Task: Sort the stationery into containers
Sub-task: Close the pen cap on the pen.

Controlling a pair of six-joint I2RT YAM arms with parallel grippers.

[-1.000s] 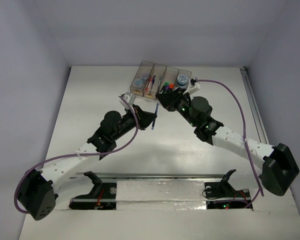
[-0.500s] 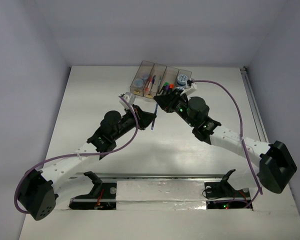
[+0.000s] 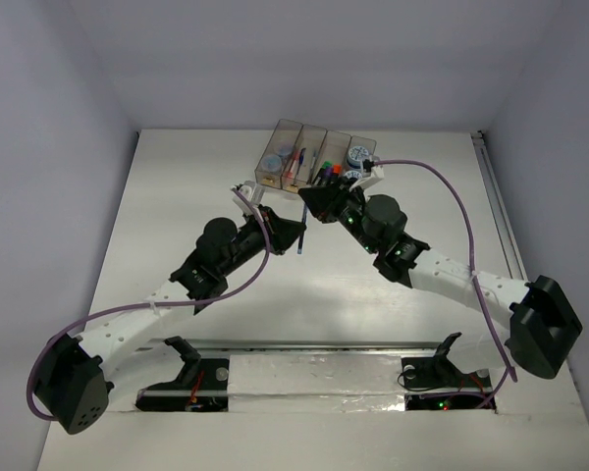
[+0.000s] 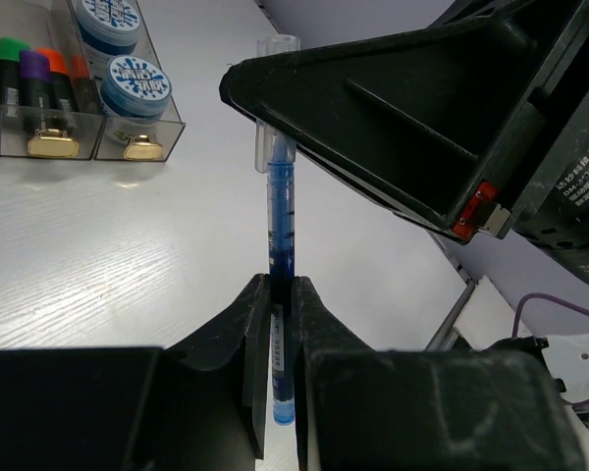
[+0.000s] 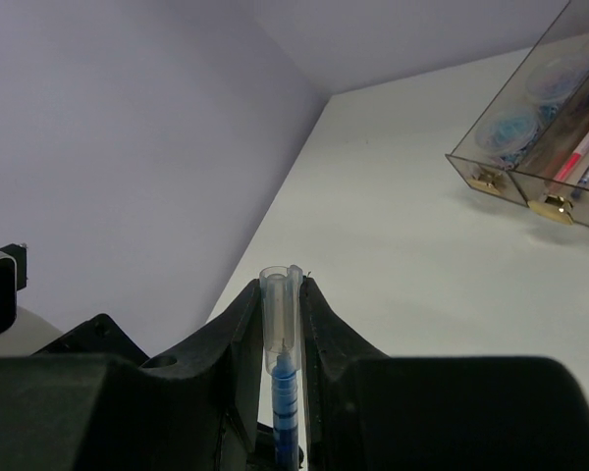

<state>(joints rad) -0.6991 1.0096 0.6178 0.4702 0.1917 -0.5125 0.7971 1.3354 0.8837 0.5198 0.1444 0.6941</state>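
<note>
Blue pen (image 4: 280, 231) sits at 6 o'clock of the bins (image 3: 287, 132), near them, gripped at both ends: left tool (image 4: 280, 294) narrow on its barrel, right tool (image 5: 280, 287) narrow on its clear cap (image 5: 275, 334), above the white desk (image 3: 177, 196).

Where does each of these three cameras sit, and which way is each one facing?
Top external: above and behind the robot, looking down at the white table and the smoky-brown translucent plastic bins; left arm and right arm show.
Left wrist: on the left arm, facing the bins along the thin blue clear-capped pen; the left gripper shows.
Right wrist: on the right arm, facing the pale purple wall; the right gripper shows.
Shared: both wrist views show the pen and bins.
</note>
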